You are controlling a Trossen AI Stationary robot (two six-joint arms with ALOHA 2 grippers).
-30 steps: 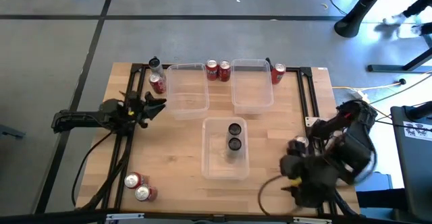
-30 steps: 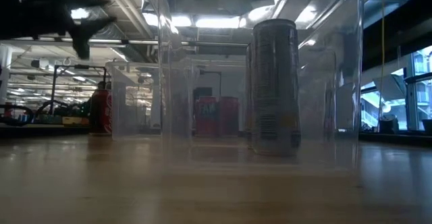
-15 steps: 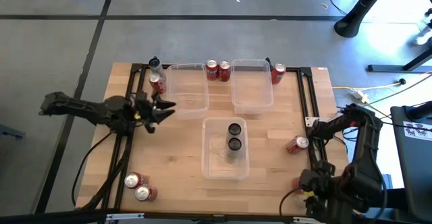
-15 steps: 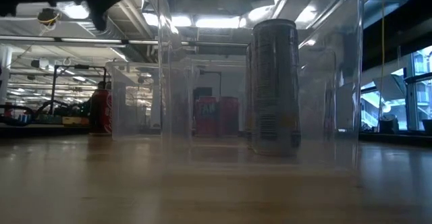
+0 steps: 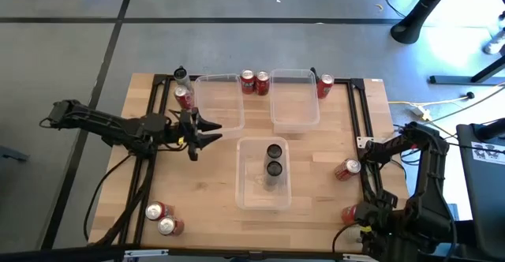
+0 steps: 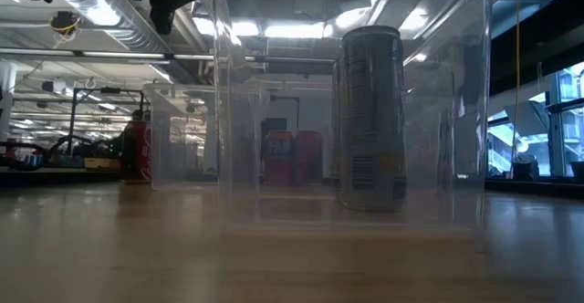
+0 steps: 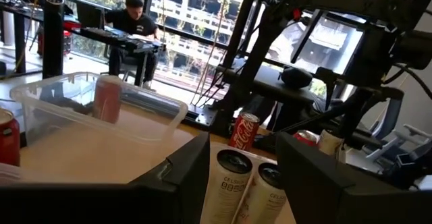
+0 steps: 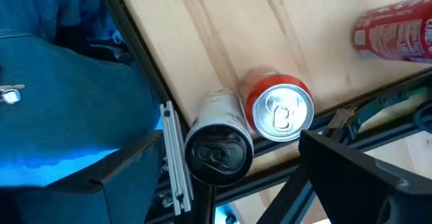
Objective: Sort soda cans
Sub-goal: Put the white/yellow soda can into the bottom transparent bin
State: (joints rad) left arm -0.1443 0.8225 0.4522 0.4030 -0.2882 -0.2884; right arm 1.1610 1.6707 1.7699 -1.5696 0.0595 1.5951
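Observation:
My left gripper (image 5: 207, 132) (image 7: 241, 158) hangs open above the table, left of the near clear bin (image 5: 246, 195). Two pale soda cans (image 5: 274, 159) (image 7: 244, 182) with black tops stand upright in that bin; in the left wrist view they show between the fingers, farther off. My right gripper (image 5: 357, 219) (image 8: 229, 177) is open above the near right corner, over an upright red can (image 8: 280, 113) (image 5: 349, 212) and an upright pale can (image 8: 217, 150) with a black top. Another red can (image 5: 346, 169) stands nearby. More red cans stand at the far edge (image 5: 255, 82) and the near left corner (image 5: 162, 218).
Two clear bins (image 5: 218, 104) (image 5: 294, 98) sit side by side at the far edge. A red can (image 5: 184, 98) and a pale can (image 5: 181, 76) with a black top stand at the far left, a red can (image 5: 324, 87) at the far right. Black frame rails (image 5: 359, 120) run along both sides.
My left gripper has moved toward the table's right, closing on the near bin, and has risen out of most of the low view. My right arm has drawn back toward the near right corner, away from the red can standing by the right rail.

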